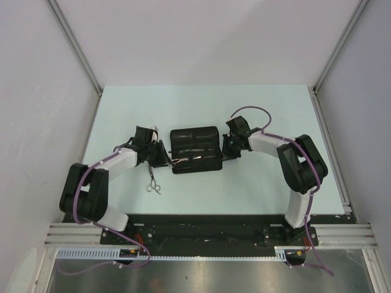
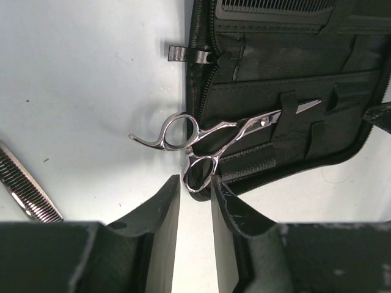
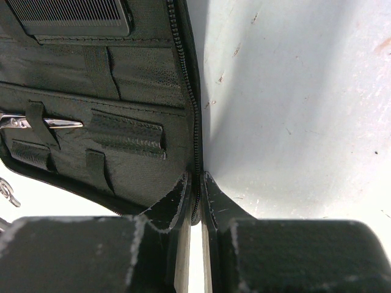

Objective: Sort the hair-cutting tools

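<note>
- Pale counter (image 1: pixel 256 110) boxed in by plain white walls (image 1: pixel 201 43). Both arms bend inward toward a black case (image 1: pixel 194 149) lying open in the middle.
- Left tool (image 2: pixel 194 186): the jaws are narrowed to a slim gap, and the lower ring of the tucked scissors (image 2: pixel 220 129) sits right at the tips. I cannot tell whether the ring is truly pinched.
- Those scissors lie across the case's left edge. The blade is slipped under an elastic loop (image 2: pixel 287 104), and the upper ring hangs out past the zip over the counter.
- Right tool (image 3: pixel 195 183): all but closed, nipping the case's zipped rim on the opposite side, apparently to pin the case down.
- Further out, a pocketed comb (image 2: pixel 275 5) sits in the case's top slot. The loose scissors (image 1: pixel 153 184) lie on the counter close beside the left forearm.
- Risk: a hold on the ring's rim alone looks thin to me. A push could swing the scissors about the loop, or let the ring slip out.
- Risk: the blade tip might snag the elastic, or a finger might catch the zip. Either could drag the case if the right tool's narrow pinch lets go.
- Risk: a wide sweep of the left forearm could knock the loose scissors aside.
</note>
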You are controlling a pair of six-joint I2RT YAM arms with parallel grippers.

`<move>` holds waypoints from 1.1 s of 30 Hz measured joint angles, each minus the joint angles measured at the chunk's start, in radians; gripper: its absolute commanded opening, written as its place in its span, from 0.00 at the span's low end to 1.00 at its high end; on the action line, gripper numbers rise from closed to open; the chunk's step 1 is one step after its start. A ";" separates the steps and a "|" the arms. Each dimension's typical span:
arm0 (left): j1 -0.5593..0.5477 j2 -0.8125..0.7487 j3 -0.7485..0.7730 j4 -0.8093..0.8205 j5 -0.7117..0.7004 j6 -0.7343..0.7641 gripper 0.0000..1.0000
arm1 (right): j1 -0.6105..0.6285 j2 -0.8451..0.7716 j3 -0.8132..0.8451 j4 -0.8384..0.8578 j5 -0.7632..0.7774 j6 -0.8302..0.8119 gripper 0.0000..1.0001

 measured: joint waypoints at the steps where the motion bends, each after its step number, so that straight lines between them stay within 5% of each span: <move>1: -0.004 0.006 0.000 0.000 -0.003 0.000 0.28 | 0.000 0.000 0.000 0.000 0.000 0.000 0.10; 15: -0.032 0.052 0.007 -0.008 -0.059 0.000 0.00 | 0.000 0.002 0.002 -0.001 -0.001 0.000 0.10; 33: -0.057 0.056 0.026 -0.042 -0.048 -0.087 0.00 | 0.000 0.003 0.003 -0.001 -0.003 0.000 0.10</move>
